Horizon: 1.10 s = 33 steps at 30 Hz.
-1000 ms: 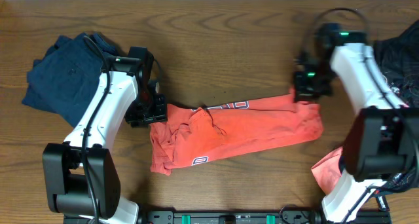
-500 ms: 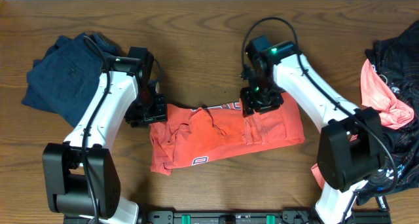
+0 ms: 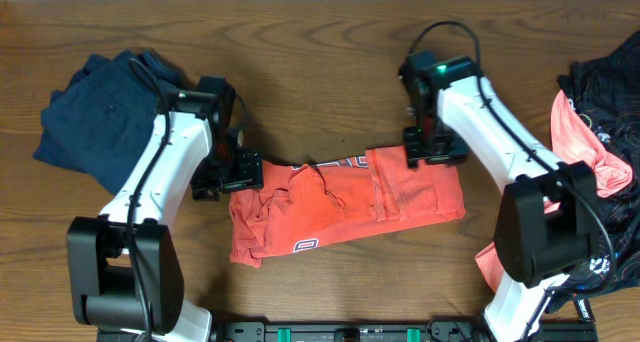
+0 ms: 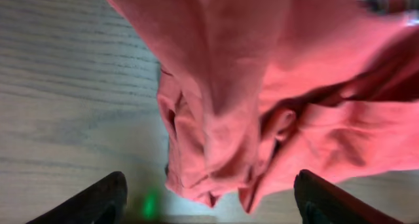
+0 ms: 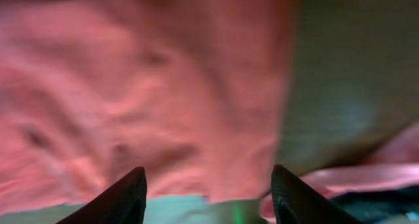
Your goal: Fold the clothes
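An orange-red garment [image 3: 350, 202] lies crumpled across the middle of the table, its right part folded back over itself. My left gripper [image 3: 228, 172] sits at the garment's left end. In the left wrist view that gripper [image 4: 213, 207] stands open, and the bunched cloth edge [image 4: 262, 86] lies just ahead of its fingertips with nothing pinched. My right gripper [image 3: 432, 150] hovers at the garment's upper right edge. Seen from the right wrist, the gripper [image 5: 209, 201] is open above the flat cloth [image 5: 144, 86], holding nothing.
Folded navy clothes [image 3: 95, 112] lie at the far left. A dark garment [image 3: 610, 72] with a pink one [image 3: 590, 152] on it is heaped at the right edge. Another orange piece [image 3: 500, 260] lies near the front right.
The right gripper carried the garment's right end leftward, folding it over, then let go and drew back to the right. The left gripper has opened off the left end.
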### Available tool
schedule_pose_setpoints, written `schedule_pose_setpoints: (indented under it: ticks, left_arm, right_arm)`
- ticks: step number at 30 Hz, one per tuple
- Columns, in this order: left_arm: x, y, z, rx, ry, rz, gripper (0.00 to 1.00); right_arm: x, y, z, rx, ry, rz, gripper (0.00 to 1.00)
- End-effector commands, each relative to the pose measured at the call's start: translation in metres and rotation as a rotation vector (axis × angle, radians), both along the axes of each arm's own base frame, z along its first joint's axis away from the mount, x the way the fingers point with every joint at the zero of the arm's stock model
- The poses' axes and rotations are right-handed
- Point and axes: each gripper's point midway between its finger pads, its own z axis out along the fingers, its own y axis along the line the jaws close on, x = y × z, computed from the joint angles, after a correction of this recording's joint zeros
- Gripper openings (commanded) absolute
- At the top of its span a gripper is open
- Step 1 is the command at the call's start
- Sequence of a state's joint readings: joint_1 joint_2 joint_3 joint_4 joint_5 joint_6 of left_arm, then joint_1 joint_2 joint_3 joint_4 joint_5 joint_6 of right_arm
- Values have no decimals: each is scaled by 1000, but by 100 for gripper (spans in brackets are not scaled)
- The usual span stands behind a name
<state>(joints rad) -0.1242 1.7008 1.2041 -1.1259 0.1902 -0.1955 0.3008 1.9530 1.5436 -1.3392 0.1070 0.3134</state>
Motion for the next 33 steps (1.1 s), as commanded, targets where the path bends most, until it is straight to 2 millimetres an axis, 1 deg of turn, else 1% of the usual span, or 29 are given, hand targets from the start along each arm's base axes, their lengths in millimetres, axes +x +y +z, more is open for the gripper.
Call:
schedule_pose_setpoints:
  ticks: [1, 2, 5, 7, 9, 10, 12, 15, 16, 17, 18, 19, 20, 22, 24, 27, 28, 30, 32, 33]
  left_arm:
    - [-12, 6, -17, 25, 35, 12, 86]
    - [-13, 6, -23, 24, 31, 12, 87]
    - [-16, 7, -41, 24, 15, 22, 87]
    - [-17, 6, -51, 27, 9, 58, 89]
    - [-20, 7, -61, 27, 7, 71, 89]
    - [-22, 6, -65, 24, 6, 72, 86]
    - [-25, 2, -72, -5, 4, 75, 76]
    - [-26, -14, -77, -99, -4, 85, 60]
    - [-26, -17, -78, -118, -6, 86, 51]
    - [-25, -18, -77, -125, -9, 85, 39]
    - [-25, -18, -77, -125, -12, 83, 19]
    - [-23, -18, -77, -126, -16, 83, 6]
    - [-22, -17, -76, -128, -21, 72, 6]
    - [-16, -7, -70, -96, -30, 67, 6]
    - [-9, 16, -59, -4, -36, 90, 6]
    - [2, 53, -29, 119, -49, 153, 6]
    - [5, 59, -20, 132, -54, 183, 6]
    - [12, 67, 3, 133, -69, 247, 6]
    - [18, 69, 23, 132, -97, 262, 6]
    - [21, 66, 31, 127, -114, 256, 6]
  right_arm:
    - [3, -29, 2, -84, -18, -91, 59]
    - [3, -34, 2, -85, -14, -106, 59]
    - [3, -45, 2, -86, -8, -140, 59]
    - [3, -49, 2, -86, -5, -151, 59]
    - [3, -51, 2, -87, -3, -156, 60]
    - [3, -51, 2, -88, -4, -157, 60]
    - [3, -51, 2, -87, -4, -156, 60]
    - [5, -51, 2, -85, -10, -157, 60]
    - [5, -51, 2, -85, -10, -157, 60]
    - [5, -51, 2, -85, -9, -157, 60]
    - [5, -51, 2, -86, -9, -157, 60]
    - [4, -52, 2, -86, -9, -159, 59]
    - [4, -53, 2, -87, -8, -161, 59]
    - [4, -56, 3, -87, -9, -170, 59]
    - [5, -64, 5, -96, -18, -189, 59]
    - [8, -81, 11, -107, -38, -218, 59]
    - [8, -85, 12, -105, -39, -223, 59]
    - [7, -97, 14, -101, -40, -237, 60]
    - [6, -107, 15, -97, -33, -250, 60]
    - [5, -110, 15, -94, -28, -255, 60]
